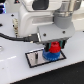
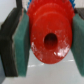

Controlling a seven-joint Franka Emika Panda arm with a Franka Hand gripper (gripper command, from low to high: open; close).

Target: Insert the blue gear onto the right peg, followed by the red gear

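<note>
Jaws clench the red gear (image 2: 48,39) above the already-seated blue gear (image 1: 50,55) on the plate (image 1: 33,58); only final seating remains.

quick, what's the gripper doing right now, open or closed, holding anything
Gripper: closed on the red gear, pads pressed on both its sides, above the blue gear on the plate.

The exterior view looks down at an angle on the tabletop (image 1: 12,70) from nearby. The wrist view peers between the jaws, very close. Both share the red gear (image 1: 54,47).
</note>
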